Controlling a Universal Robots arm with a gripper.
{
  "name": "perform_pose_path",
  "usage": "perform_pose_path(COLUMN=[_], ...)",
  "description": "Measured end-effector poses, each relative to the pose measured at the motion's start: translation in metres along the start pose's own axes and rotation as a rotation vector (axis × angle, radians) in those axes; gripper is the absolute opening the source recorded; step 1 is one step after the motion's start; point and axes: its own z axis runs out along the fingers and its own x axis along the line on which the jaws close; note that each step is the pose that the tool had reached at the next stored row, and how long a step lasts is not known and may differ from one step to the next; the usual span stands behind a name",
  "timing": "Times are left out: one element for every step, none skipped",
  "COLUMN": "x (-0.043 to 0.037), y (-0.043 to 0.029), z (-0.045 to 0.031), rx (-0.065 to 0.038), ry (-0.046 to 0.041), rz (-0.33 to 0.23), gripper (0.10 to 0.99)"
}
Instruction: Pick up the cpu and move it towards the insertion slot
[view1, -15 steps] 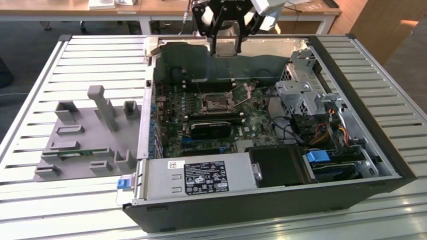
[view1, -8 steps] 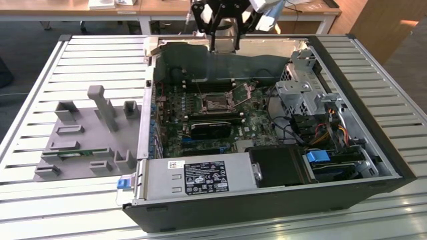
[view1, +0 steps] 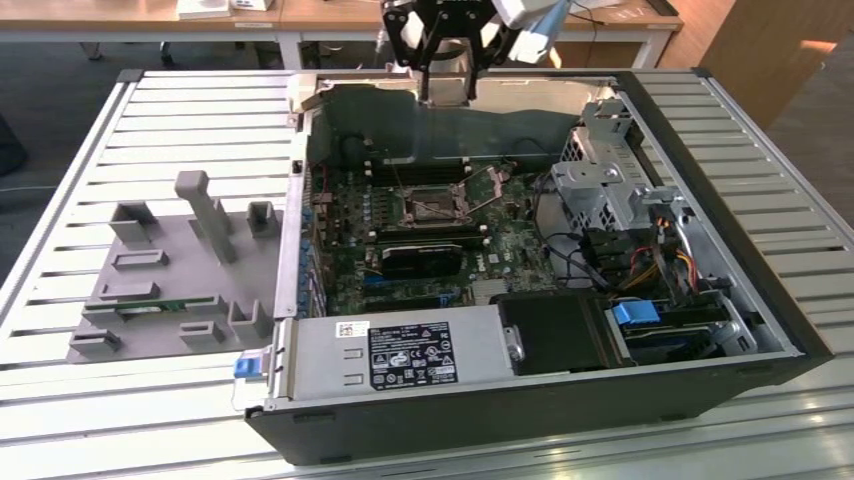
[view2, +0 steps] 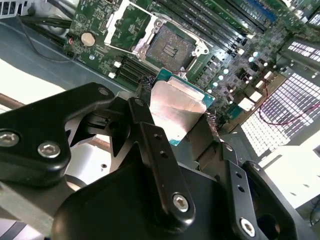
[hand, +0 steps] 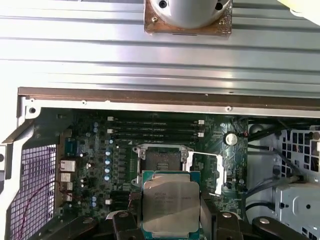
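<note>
The cpu (hand: 170, 202), a flat square chip with a silvery top and green rim, is clamped between my gripper's black fingers (view2: 155, 150). My gripper (hand: 172, 220) is shut on its two opposite edges. It hangs above the motherboard, a short way off the insertion slot (hand: 161, 162), whose dark centre lies bare with its metal frame swung open. In the second wrist view the cpu (view2: 177, 107) sits just short of the slot (view2: 170, 47). In the exterior view my gripper (view1: 447, 95) hovers over the far side of the open computer case, beyond the slot (view1: 434, 205).
A grey fixture tray (view1: 174, 270) holding a green circuit strip (view1: 154, 308) lies at the exterior view's left. Inside the case are a power supply (view1: 400, 360), a metal drive cage (view1: 607, 185), cables and a black block (view1: 420, 260). Memory slots (hand: 155, 127) run beside the socket.
</note>
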Motion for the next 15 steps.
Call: perform_pose_path(x=[-0.0003,-0.0007,-0.0012,-0.0017,-0.0021,-0.0024,-0.0024,-0.0024,-0.0024,-0.0024,-0.0024,-0.0024,-0.0024,-0.0024,-0.0024], y=[0.0017,0.0032,0.0045,0.0058,0.0070,0.0080,0.0087,0.0087,0.0087,0.0087,0.0088,0.0088,0.0088,0.0088,0.0088], z=[0.0008,0.0015,0.0023,0.0030,0.0037,0.0043,0.0048,0.0048,0.0048,0.0048,0.0048,0.0049,0.0050,0.0050,0.0050], rx=[0.000,0.000,0.000,0.000,0.000,0.000,0.000,0.000,0.000,0.000,0.000,0.000,0.000,0.000,0.000], ry=[0.0000,0.0000,0.0000,0.0000,0.0000,0.0000,0.0001,0.0000,0.0000,0.0001,0.0001,0.0000,0.0001,0.0001,0.0000], rz=[0.000,-0.001,-0.001,-0.001,-0.001,-0.001,-0.001,-0.001,-0.001,-0.001,-0.001,-0.001,-0.001,-0.001,-0.001], gripper=[0.541,0.541,0.541,0.541,0.541,0.541,0.541,0.541,0.541,0.541,0.541,0.541,0.541,0.541,0.541])
